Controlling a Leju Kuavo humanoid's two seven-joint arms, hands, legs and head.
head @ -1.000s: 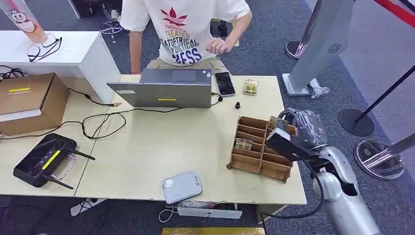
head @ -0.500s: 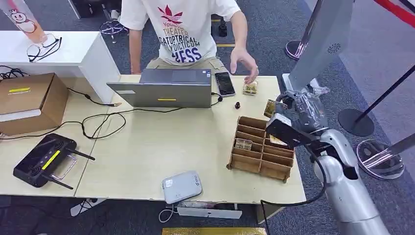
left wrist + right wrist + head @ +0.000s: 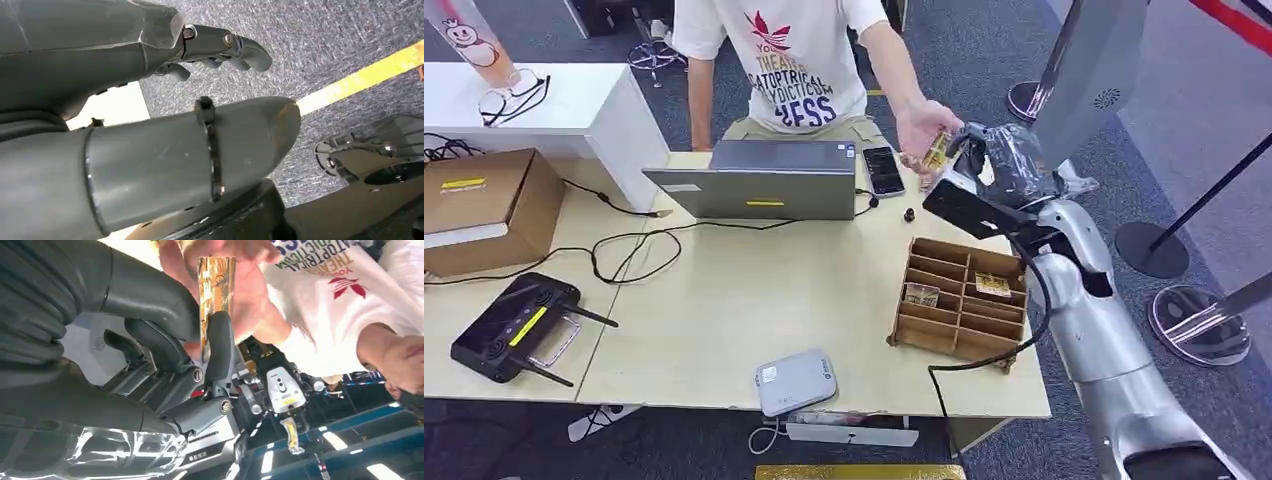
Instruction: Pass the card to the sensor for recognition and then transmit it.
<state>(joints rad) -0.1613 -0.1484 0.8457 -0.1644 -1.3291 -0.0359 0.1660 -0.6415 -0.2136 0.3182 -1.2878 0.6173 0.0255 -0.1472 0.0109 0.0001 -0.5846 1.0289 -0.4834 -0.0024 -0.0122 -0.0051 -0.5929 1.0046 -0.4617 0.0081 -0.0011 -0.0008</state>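
My right hand (image 3: 996, 158) is raised above the table's far right corner and pinches a small brown-and-gold card (image 3: 937, 151). In the right wrist view the card (image 3: 216, 277) stands upright between my thumb (image 3: 150, 295) and a dark finger (image 3: 220, 340). A person's hand (image 3: 921, 124) meets the card's free end, its fingers (image 3: 235, 250) closing over the top edge. The grey-white sensor box (image 3: 796, 381) lies at the table's near edge, well away from the card. My left hand (image 3: 220, 42) hangs over the carpet, holding nothing, its fingers loosely extended.
A wooden divided tray (image 3: 944, 335) holds two more cards (image 3: 921, 294) (image 3: 992, 286). The person in a white printed shirt (image 3: 799, 60) stands behind a laptop (image 3: 759, 185) and a phone (image 3: 883, 170). A cardboard box (image 3: 484, 205) and a black remote controller lie left. Stanchion bases (image 3: 1199, 325) stand right.
My right hand rose from the tray and swung toward the far edge with the card. The person's hand reached across the table and met the card.
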